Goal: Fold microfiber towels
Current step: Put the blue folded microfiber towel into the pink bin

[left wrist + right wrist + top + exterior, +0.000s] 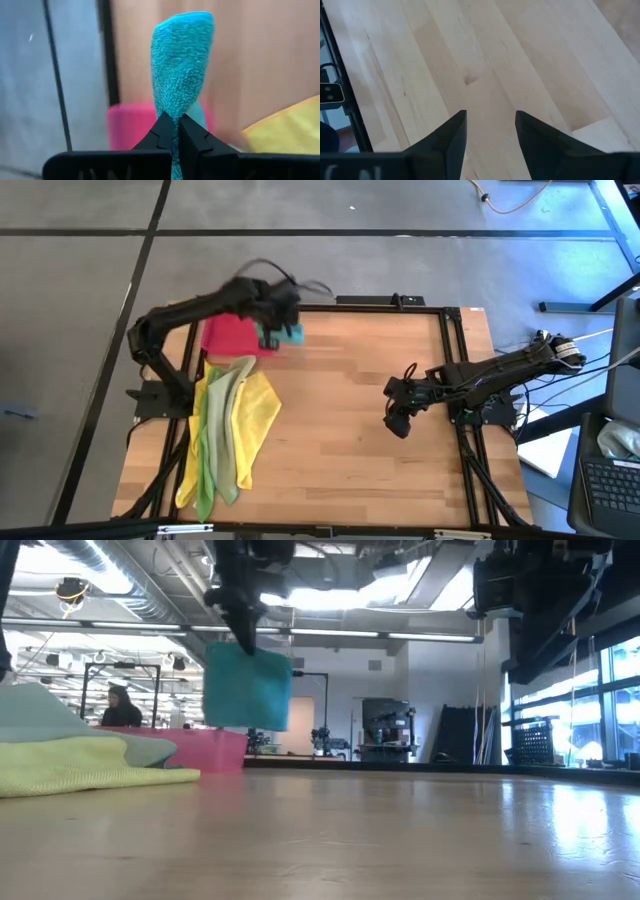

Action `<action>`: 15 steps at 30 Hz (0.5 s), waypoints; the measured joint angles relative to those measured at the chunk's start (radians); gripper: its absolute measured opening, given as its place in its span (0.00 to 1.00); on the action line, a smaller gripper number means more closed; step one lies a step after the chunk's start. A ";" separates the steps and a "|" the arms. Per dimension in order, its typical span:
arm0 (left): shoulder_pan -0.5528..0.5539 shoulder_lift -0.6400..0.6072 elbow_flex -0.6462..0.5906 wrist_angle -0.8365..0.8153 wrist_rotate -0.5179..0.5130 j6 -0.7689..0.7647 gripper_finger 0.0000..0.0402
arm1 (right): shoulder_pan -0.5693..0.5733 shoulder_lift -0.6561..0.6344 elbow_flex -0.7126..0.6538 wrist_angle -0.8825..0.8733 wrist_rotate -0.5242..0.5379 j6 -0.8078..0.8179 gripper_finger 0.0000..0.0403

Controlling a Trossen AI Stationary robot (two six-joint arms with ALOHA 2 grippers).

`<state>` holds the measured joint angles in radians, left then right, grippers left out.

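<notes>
Left claw (176, 131): mine, clamped on the teal towel (247, 686), which hangs clear above the pink tray (232, 335) at the surface's far left.
Right claw (490, 131): mine, jaws apart, empty, over the bare surface (340, 430).
Done: teal towel looks folded, by my judgement.
Left: yellow and green towels (232, 428) lie heaped, unfolded, near the tray.

From above, the left gripper (285, 315) sits over the far left part of the wooden table (350, 430), blurred, with a teal towel (290, 335) at it, apparently held. Just beside lies the pink-red tray (228, 335). Nearer, yellow and green towels (230, 430) lie heaped along the left edge. The right gripper (397, 418) hovers over bare wood, right of centre.
</notes>
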<state>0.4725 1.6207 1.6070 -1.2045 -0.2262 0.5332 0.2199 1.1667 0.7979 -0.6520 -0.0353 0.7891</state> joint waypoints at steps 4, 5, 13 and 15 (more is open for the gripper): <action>0.120 -0.021 0.001 -0.003 -0.011 0.053 0.00 | 0.000 0.000 0.000 0.001 -0.002 0.022 0.43; 0.147 -0.019 0.001 -0.013 -0.016 0.077 0.00 | 0.000 0.000 0.000 0.000 -0.006 0.028 0.43; 0.301 -0.010 -0.028 0.001 -0.017 0.222 0.00 | 0.000 0.000 0.000 0.000 -0.017 0.096 0.43; 0.331 -0.012 -0.046 0.018 -0.020 0.258 0.00 | 0.000 0.000 0.000 0.000 -0.018 0.100 0.43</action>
<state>0.8033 1.6089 1.5610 -1.1863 -0.2466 0.7915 0.2199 1.1667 0.7979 -0.6518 -0.0532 0.8890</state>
